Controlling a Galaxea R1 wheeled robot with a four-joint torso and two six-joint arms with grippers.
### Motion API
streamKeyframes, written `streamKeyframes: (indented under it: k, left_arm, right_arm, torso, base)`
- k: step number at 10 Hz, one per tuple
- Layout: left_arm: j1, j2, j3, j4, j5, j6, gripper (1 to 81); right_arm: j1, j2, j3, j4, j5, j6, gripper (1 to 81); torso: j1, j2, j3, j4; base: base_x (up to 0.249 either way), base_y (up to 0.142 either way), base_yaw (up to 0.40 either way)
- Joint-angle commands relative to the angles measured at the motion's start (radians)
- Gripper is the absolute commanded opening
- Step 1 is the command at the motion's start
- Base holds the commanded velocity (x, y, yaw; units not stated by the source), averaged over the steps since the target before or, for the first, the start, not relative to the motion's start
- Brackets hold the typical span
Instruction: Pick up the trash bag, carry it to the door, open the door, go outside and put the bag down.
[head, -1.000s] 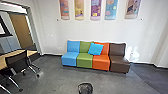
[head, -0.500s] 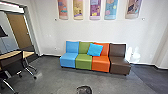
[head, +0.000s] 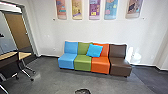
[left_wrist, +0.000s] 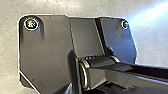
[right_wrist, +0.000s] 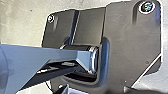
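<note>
I cannot tell whether my left gripper is released, clenched or grasping anything, and the same goes for my right gripper. Ahead of me, at the near edge of the head view, a dark rounded top pokes up over the grey floor (head: 50, 77). It may be the trash bag (head: 82, 91), but too little of it shows for me to be sure, or to tell what holds it up or what is inside.

Beyond it, well apart, four armless seats stand side by side near the wall (head: 100, 31): the blue seat (head: 66, 61), then the green seat (head: 83, 63), the orange seat (head: 100, 65) and the brown seat (head: 120, 67). A bright blue cushion (head: 94, 50) leans, tilted, across the green and orange backs. Five coloured panels (head: 94, 10) hang above the seats in a row.

Off to my left are a pale-topped table (head: 24, 55) and a dark chair (head: 11, 66) just beside it. Farther back, past a frame in the wall, I see a tan door (head: 17, 31). White glare lies at the far side of the brown seat.
</note>
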Motion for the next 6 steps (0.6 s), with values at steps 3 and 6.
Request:
streamKeyframes:
  k: [3, 6]
  left_arm:
    - [-0.046, -0.003, 0.010, -0.004, 0.056, -0.004, 81.1]
    - [-0.046, -0.003, 0.010, -0.004, 0.056, -0.006, 81.1]
  right_arm:
    - [0.041, -0.012, 0.008, -0.013, -0.059, -0.004, 81.1]
    - [0.045, -0.012, 0.008, -0.011, -0.062, -0.004, 81.1]
  torso:
    - [0.000, 0.000, 0.000, 0.000]
    - [0.000, 0.000, 0.000, 0.000]
  base:
    - [0.164, 0.000, 0.000]
    - [0.163, 0.000, 0.000]
